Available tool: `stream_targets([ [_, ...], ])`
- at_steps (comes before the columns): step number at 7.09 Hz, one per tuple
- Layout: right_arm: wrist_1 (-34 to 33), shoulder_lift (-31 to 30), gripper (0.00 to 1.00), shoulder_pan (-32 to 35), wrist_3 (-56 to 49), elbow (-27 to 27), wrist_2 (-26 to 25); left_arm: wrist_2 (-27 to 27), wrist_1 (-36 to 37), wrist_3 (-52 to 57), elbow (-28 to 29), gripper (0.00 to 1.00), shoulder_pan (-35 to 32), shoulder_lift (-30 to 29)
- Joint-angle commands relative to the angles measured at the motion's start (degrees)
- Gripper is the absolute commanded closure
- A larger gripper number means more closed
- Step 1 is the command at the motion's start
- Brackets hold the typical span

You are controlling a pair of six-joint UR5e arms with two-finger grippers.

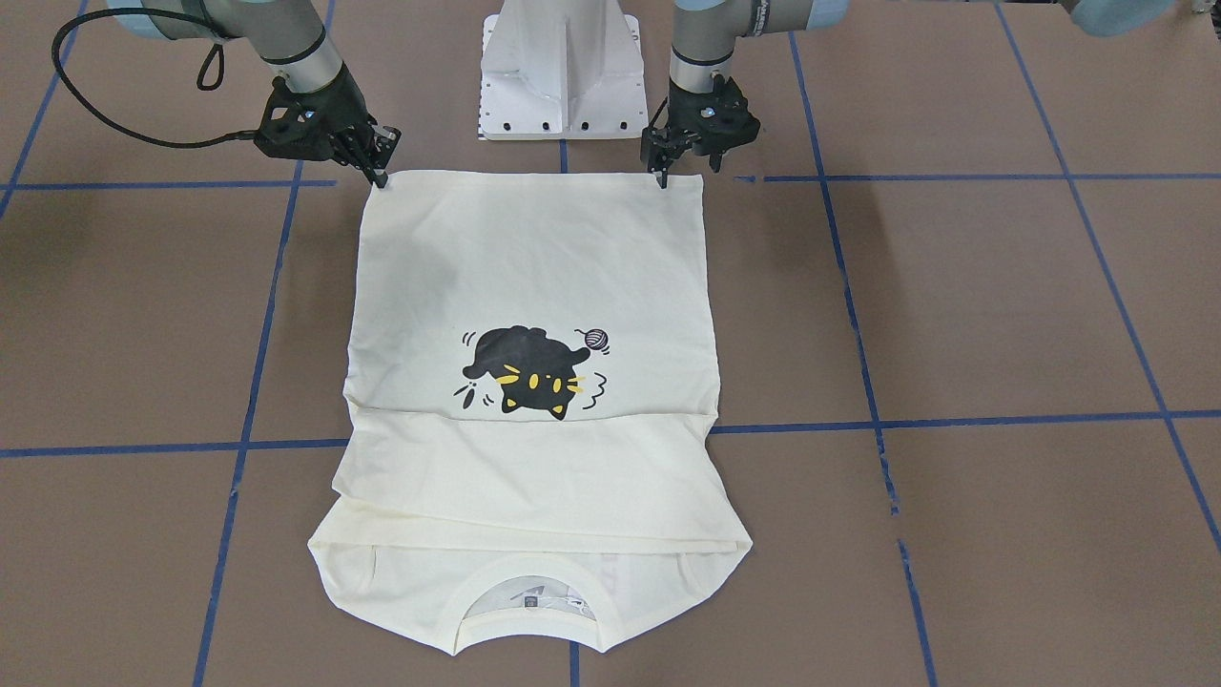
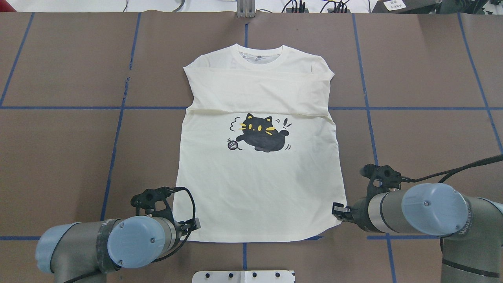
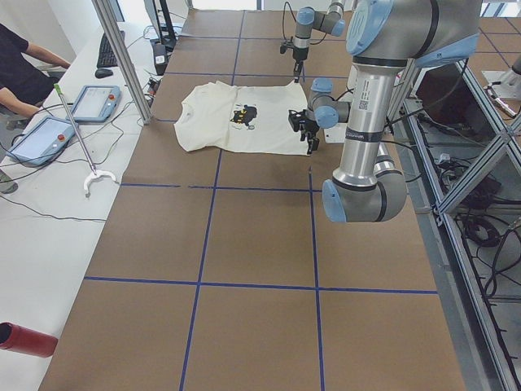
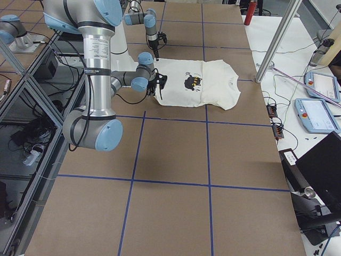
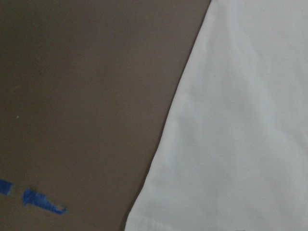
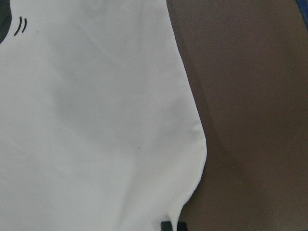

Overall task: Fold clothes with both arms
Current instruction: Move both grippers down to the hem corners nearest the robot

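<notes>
**Both end effectors at the hem corners of the T-shirt**

You see the cream T-shirt (image 1: 534,286) lying flat in the middle of the brown worktop (image 1: 1002,305), print side up, with the black cat print (image 1: 530,370) near its centre. In the front-facing view the collar (image 1: 530,611) is at the bottom of the frame and the hem at the top. The body is folded crosswise over the chest, so it makes one band below the cat in this view.

The left end effector (image 1: 662,177) stands at the upper right hem corner. Its fingertips are wide apart just above the cloth edge, so it is not holding the T-shirt corner. The right end effector (image 1: 381,178) stands at the upper left hem corner, tilted, with its tips pinched at the cloth edge.

In the overhead view the left end effector (image 2: 193,227) is at the lower left corner of the hem and the right end effector (image 2: 338,210) at the lower right corner. The hem lies low on the worktop.
</notes>
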Motion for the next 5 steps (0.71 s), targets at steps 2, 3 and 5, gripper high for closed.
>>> stream_targets([
  [2,0.00,-0.07,1.00,0.14,-0.03,-0.17,0.31,0.00,-2.73,-0.06,3.21,0.17,0.10,0.27],
  [3,0.00,-0.07,1.00,0.22,-0.03,-0.08,0.31,0.00,-2.73,-0.06,2.79,0.22,0.02,0.27],
  [5,0.00,0.02,1.00,0.48,-0.03,0.09,0.40,-0.61,-2.56,0.21,1.21,0.26,-0.07,0.53],
])
